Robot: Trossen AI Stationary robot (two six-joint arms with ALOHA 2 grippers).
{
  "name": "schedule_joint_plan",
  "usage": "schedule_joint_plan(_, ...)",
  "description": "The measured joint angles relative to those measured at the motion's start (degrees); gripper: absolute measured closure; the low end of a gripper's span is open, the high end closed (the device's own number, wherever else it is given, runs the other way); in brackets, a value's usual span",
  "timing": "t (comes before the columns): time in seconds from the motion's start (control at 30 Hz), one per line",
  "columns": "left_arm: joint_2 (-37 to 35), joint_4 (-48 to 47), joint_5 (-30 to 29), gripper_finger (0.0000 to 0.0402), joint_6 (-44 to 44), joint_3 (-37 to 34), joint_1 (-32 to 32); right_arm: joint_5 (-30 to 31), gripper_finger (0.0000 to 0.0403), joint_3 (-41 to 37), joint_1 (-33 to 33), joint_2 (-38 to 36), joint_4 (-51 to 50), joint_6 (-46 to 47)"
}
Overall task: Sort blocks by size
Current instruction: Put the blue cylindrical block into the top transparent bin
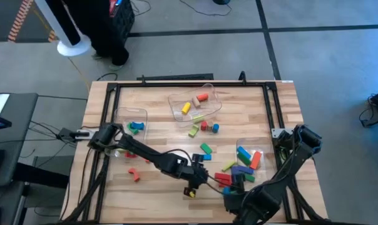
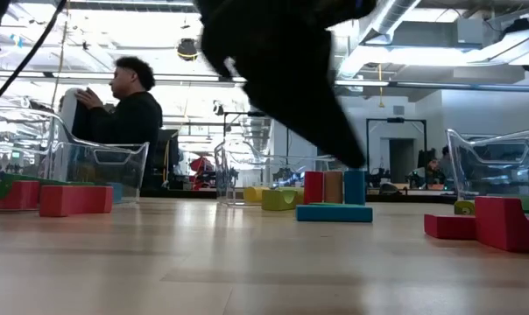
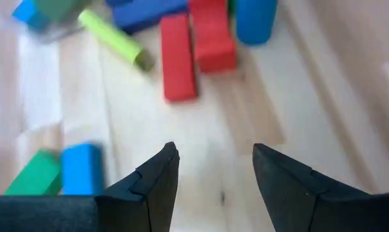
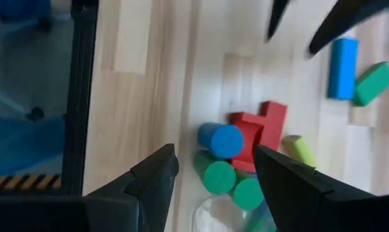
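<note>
Blocks lay just ahead of my left gripper [image 3: 215, 169], its fingers parted and empty: the red bar [image 3: 178, 57] pointed lengthwise away from it, about as close to my right gripper [image 4: 215, 173].

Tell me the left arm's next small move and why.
Probably draw the left gripper back to the left, away from the red bar. Its fingers stand open with nothing between them, only bare table below, and the red bar lies loose just ahead beside a red block and a lime cylinder, but the right gripper is about as close to it.
</note>
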Motion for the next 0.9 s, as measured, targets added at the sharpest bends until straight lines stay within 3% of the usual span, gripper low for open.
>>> schedule_joint_plan(0.13, -2.3, -6.8, -4.4, 0.0209, -1.9, -0.1, -2.0, -2.3, 0.0159, 0.0, -0.4, 2.5, -0.2, -1.7)
schedule_joint_plan(0.4, -8.3, -7.5, -10.3, 0.0209, -5.5, -7.9, -4.6, -3.4, 0.0159, 0.0, -1.9, 4.7, 0.1, -4.5)
schedule_joint_plan(0.7, -18.9, 3.0, -10.8, 0.0209, -8.6, -23.2, -5.5, -3.8, 0.0159, 0.0, -3.8, 5.7, 0.8, -5.5)
schedule_joint_plan(0.9, -20.8, 2.7, -9.3, 0.0209, -10.1, -26.9, -5.4, 0.3, 0.0159, 0.0, -4.3, 4.6, 1.1, -5.2)
